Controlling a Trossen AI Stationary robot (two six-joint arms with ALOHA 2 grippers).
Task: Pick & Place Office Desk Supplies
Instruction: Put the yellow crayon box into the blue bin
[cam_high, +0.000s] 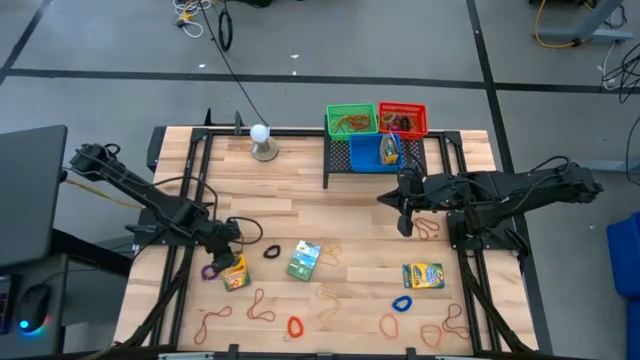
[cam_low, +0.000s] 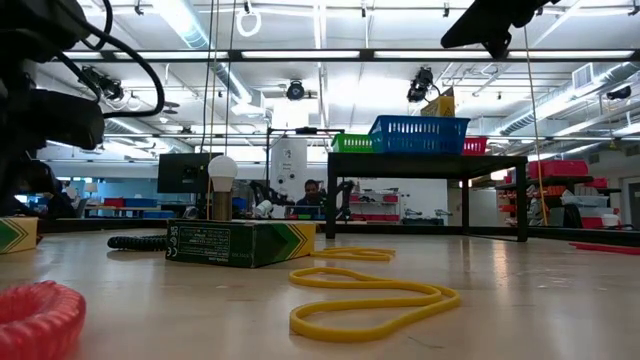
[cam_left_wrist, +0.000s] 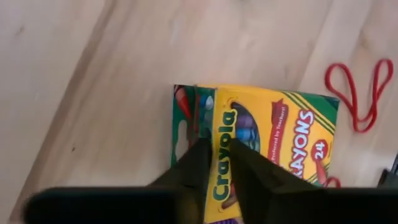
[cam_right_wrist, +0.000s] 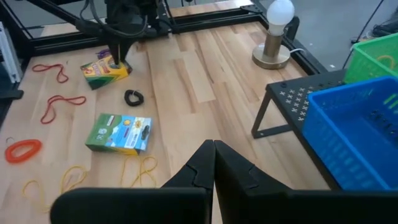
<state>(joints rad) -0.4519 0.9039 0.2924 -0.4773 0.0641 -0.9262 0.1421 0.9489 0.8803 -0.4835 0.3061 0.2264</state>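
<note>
L. gripper (cam_left_wrist: 214, 165) is set directly over the yellow crayon box (cam_left_wrist: 273, 134), at table's near-left, fingers nearly together across its edge; a firm grasp cannot be confirmed. R. gripper (cam_right_wrist: 213, 163), clenched on nothing, is held well apart near the rack.

The left hand (cam_left_wrist: 214, 163) covers part of the crayon box (cam_left_wrist: 280, 134), whose lower edge is cut off

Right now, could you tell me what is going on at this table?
The left gripper is down on a yellow crayon box near the table's front left, its fingers nearly together over the box's top edge; no firm grip is visible. The right gripper hangs shut and empty beside the black mesh rack. Rubber bands and other supplies lie scattered.
</note>
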